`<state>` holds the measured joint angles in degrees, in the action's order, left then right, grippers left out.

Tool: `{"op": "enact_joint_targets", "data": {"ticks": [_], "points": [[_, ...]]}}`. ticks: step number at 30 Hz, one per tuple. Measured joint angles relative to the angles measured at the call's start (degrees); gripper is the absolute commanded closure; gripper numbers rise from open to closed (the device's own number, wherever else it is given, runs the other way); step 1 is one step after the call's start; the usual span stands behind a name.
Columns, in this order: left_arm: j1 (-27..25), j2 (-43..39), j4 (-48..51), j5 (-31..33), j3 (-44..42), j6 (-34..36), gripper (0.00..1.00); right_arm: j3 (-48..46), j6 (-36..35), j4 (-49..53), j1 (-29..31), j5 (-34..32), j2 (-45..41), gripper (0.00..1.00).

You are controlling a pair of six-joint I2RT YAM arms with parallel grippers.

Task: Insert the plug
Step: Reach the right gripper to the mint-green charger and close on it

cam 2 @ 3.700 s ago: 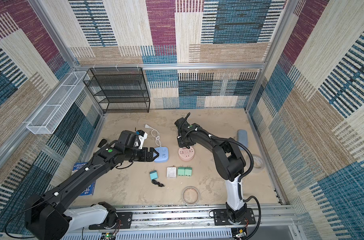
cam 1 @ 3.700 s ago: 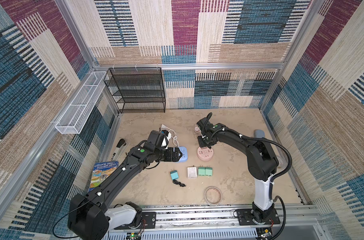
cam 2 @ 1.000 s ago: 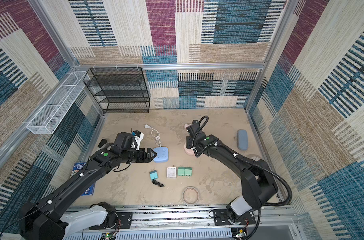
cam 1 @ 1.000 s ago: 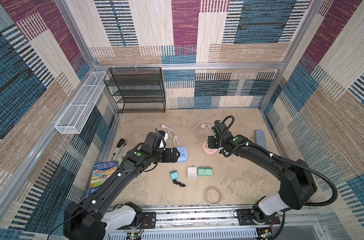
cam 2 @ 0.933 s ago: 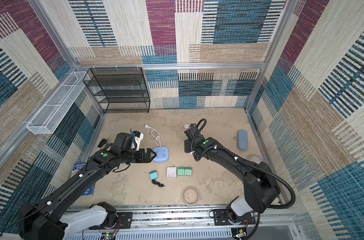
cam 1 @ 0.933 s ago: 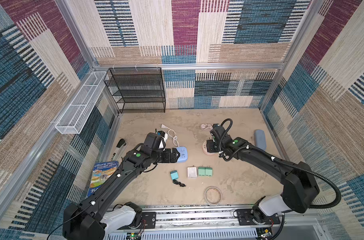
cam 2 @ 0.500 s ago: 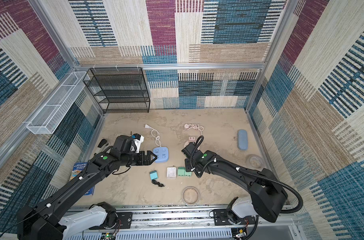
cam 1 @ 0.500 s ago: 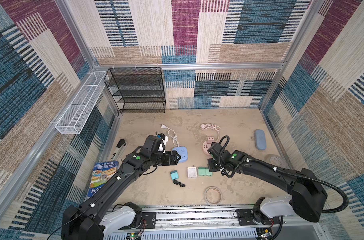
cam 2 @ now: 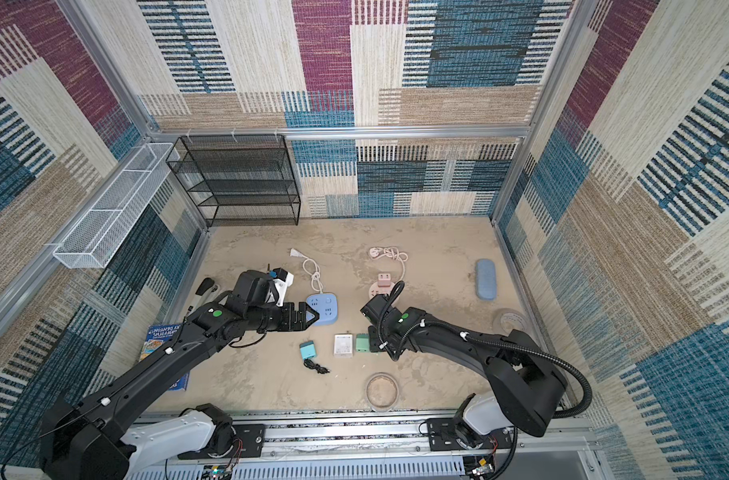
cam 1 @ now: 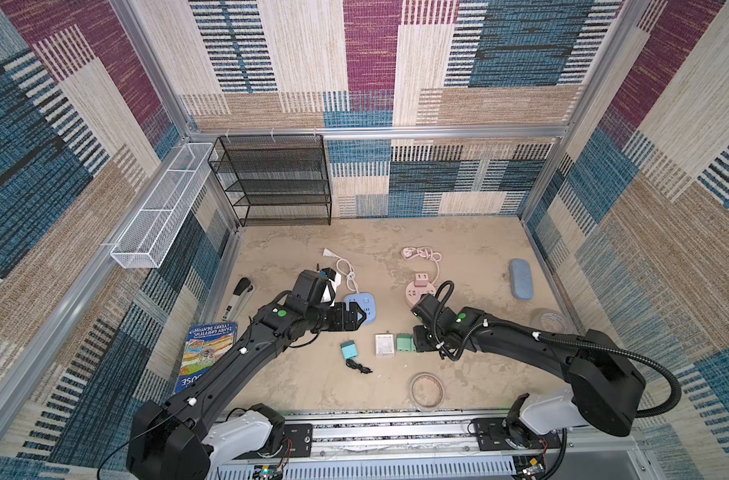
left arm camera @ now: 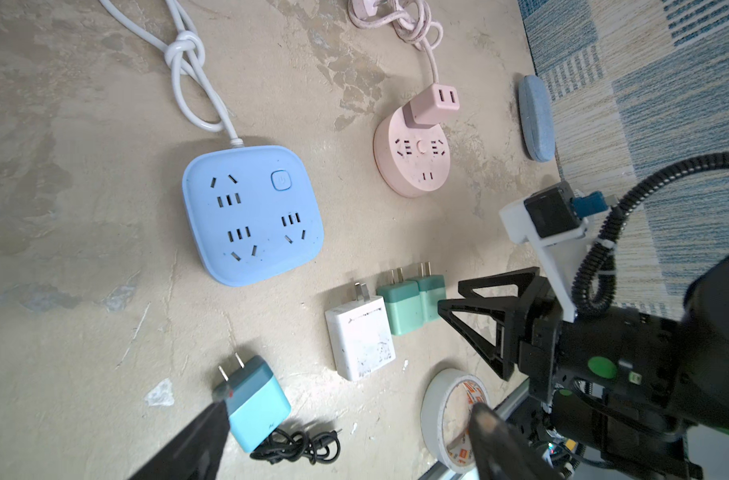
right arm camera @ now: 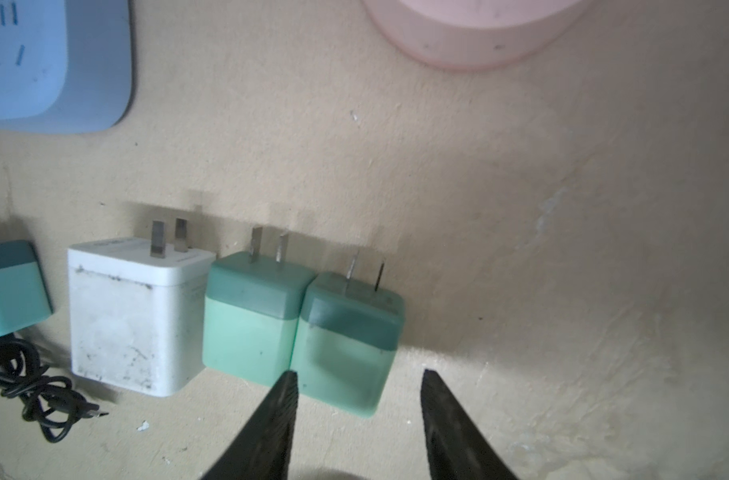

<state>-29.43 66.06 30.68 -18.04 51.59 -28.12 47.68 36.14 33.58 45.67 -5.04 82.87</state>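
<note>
1. One insertion is judged done: a pink plug (left arm camera: 433,104) is seen seated in the round pink socket (left arm camera: 417,162).
2. No plug is seen in the blue socket block (left arm camera: 250,216).
3. Four plugs are seen lying loose on the tabletop (cam 1: 479,257): a white plug (right arm camera: 126,316), an inner green plug (right arm camera: 250,320) touching an outer green plug (right arm camera: 348,332), and a blue plug (left arm camera: 254,399) beside a black cable (left arm camera: 296,449).
4. The right tool (right arm camera: 356,415) is held low behind the outer green plug, jaws parted and not closed on it; nothing is gripped.
5. The left tool (cam 2: 311,316) is held wide open and empty, just beside the blue socket block.
6. Grasping, lifting, aligning the prongs and pressing in are judged to be left.
</note>
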Motion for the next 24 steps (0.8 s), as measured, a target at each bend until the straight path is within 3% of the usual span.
{"op": "enact_joint_targets", "data": {"ticks": [21, 24], "points": [[-3.0, 2.2, -1.7, -0.2, -0.4, -0.4, 0.06, -1.2, 0.0, -2.8, 0.1, 0.5, 5.5, 0.50], [-3.1, 2.2, -1.8, -0.2, -0.6, -0.4, 0.06, -1.3, -0.4, -3.0, 0.1, 0.4, 5.6, 0.57]]}}
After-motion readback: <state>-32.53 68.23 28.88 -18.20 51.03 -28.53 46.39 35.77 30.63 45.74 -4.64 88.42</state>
